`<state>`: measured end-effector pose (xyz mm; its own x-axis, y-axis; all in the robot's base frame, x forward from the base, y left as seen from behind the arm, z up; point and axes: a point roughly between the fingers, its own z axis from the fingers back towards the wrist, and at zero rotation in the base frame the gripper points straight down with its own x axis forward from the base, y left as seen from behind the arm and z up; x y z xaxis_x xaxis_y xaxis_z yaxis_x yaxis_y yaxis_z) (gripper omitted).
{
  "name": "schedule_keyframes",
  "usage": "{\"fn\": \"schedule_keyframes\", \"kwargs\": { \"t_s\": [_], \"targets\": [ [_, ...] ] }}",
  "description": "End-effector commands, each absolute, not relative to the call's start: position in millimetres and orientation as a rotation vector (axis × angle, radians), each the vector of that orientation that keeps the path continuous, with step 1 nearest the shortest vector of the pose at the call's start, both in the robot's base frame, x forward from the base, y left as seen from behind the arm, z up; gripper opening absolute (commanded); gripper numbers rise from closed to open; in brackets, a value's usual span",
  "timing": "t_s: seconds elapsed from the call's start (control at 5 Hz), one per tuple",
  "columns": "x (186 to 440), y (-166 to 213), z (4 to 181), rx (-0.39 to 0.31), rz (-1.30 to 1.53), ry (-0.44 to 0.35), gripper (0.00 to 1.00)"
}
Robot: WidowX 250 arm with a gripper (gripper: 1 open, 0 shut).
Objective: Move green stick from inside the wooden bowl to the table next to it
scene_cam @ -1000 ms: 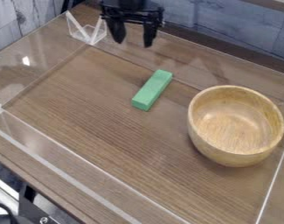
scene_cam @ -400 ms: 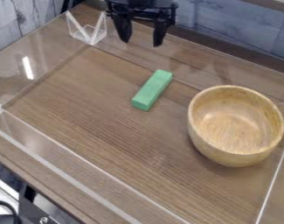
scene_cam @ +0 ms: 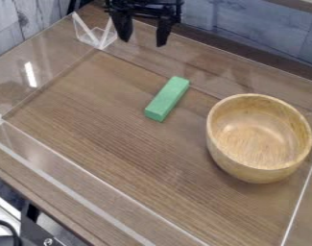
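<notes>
The green stick [scene_cam: 167, 98] lies flat on the brown wood-grain table [scene_cam: 94, 125], to the left of the wooden bowl [scene_cam: 258, 137] and a short gap from its rim. The bowl stands upright at the right with nothing inside it. My black gripper [scene_cam: 143, 36] hangs at the top of the view, above the table's far edge and well behind the stick. Its two fingers [scene_cam: 124, 34] point down and stand open with nothing between them.
Clear acrylic walls [scene_cam: 43, 58] run along the table's edges, left, front and right. A clear triangular bracket [scene_cam: 93, 34] sits at the far left corner beside the gripper. A grey wall is behind.
The gripper has stayed up at the far edge, shifting sideways a little to the right and back left. The stick and bowl have not moved.
</notes>
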<state>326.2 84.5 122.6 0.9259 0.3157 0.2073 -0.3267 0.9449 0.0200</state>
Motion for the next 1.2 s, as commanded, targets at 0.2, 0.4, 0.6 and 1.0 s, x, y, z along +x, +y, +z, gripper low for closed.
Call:
{"fn": "schedule_keyframes", "kwargs": {
  "t_s": [0.2, 0.4, 0.6, 1.0],
  "targets": [
    [328, 64, 148.5, 0.031, 0.252, -0.274, 1.00],
    [335, 74, 140.1, 0.043, 0.243, -0.268, 1.00],
    [339, 87, 134.3, 0.050, 0.248, -0.258, 1.00],
    [339, 93, 133.3, 0.043, 0.341, -0.248, 1.00]
  ]
}}
